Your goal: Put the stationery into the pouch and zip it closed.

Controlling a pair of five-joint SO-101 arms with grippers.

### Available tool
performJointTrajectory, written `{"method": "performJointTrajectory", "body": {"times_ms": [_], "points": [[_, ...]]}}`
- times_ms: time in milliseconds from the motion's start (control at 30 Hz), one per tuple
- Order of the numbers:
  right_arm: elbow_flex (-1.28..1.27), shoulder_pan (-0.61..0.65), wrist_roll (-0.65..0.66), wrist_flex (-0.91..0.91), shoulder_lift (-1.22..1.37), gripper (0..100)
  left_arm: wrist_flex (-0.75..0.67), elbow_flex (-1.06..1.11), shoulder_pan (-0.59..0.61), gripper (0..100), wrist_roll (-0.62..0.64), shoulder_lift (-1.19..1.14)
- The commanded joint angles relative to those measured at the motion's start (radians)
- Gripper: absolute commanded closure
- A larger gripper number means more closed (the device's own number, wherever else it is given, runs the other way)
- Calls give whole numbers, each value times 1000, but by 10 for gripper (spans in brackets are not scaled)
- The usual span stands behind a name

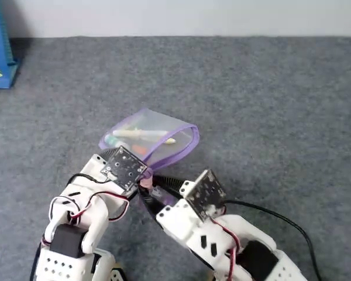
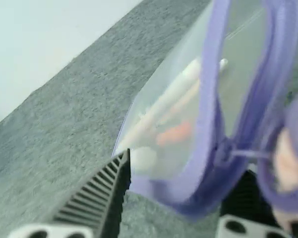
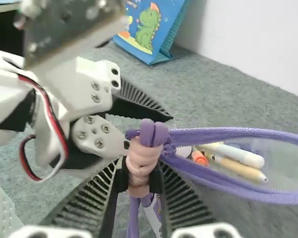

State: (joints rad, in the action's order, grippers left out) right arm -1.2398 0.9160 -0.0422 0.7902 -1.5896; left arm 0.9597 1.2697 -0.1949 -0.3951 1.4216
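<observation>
Grip on the zip pull (image 3: 146,136): right gripper (image 3: 140,172) pressed together on the pink-and-purple cord, just below its knot. Beside it, left gripper (image 2: 184,171) spread, its fingers astride the pouch (image 2: 188,114) at the slider end. Whether they press the fabric cannot be told. The pouch is held up over the grey worktop (image 1: 269,88) just beyond both grippers. It is clear-walled with a purple zip rim, and its mouth gapes. Inside lie the pens (image 3: 236,156): one white, one cream, one orange.

Handling, as judged: the pouch is light, soft and limp, and its film is probably slippery. It would likely fold or slide toward any pull unless anchored. The best holds are the woven rim beside the slider, firmer than the film, and the cord, which is thin and may slip unless pinched near the knot. The pens are stiff and light, and may roll toward the mouth if the pouch tips.

Print: none legible on pouch or pens. A blue box (image 3: 149,29) by the wall bears a green dinosaur picture, and its lettering is too small to read.
</observation>
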Motion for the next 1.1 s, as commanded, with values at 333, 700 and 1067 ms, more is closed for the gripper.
{"method": "performJointTrajectory", "body": {"times_ms": [333, 700, 1067], "points": [[75, -42, 20, 2, -8, 991, -46, -7, -26, 870, 60, 20], [63, -292, 14, -160, -8, 991, -9, 5, -25, 989, 120, 21], [-9, -472, 15, -349, -4, 991, 38, 4, -25, 991, 123, 21]]}}
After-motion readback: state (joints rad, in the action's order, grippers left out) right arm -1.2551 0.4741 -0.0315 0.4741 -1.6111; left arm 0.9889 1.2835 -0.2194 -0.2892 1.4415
